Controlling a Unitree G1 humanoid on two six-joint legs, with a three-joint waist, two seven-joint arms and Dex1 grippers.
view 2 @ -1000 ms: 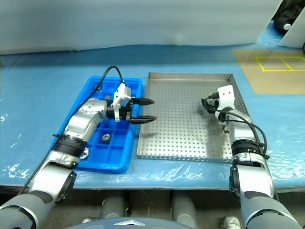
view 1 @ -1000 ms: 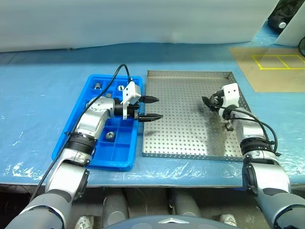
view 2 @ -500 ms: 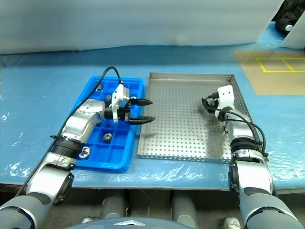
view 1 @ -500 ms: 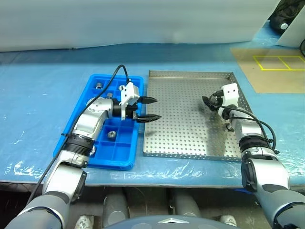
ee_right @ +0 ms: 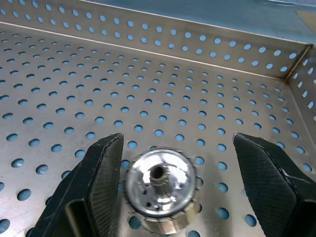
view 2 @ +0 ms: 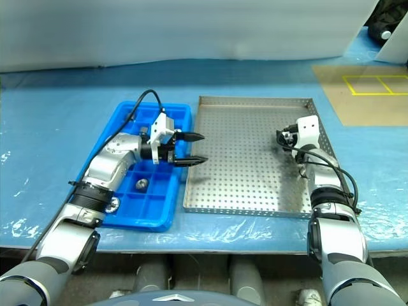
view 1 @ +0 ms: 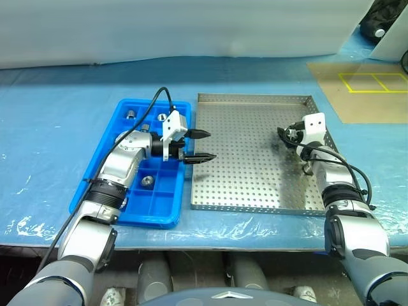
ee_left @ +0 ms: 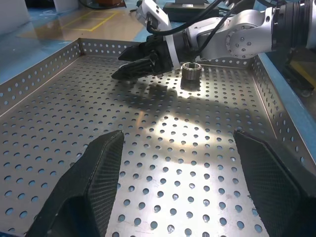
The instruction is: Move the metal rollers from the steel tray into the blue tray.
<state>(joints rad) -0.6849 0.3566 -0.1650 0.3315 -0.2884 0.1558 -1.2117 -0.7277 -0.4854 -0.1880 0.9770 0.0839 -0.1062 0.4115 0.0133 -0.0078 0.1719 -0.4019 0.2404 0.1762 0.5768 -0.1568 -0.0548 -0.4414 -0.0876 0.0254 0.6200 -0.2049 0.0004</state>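
I've got the right gripper (ee_right: pixel 170 190) spread wide around a roller (ee_right: pixel 160 190) at the steel tray's (view 1: pixel 248 191) 3 o'clock, ready to pinch, while the left gripper (view 1: pixel 203 145), open and empty, waits by the blue tray (view 1: pixel 162 217).

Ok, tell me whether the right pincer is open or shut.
Open. The right pincer has its two fingers spread wide on either side of a metal roller on the steel tray, touching neither side.

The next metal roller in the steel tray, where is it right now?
The metal roller sits on the steel tray floor near its right rim, between the open fingers of the right end effector.
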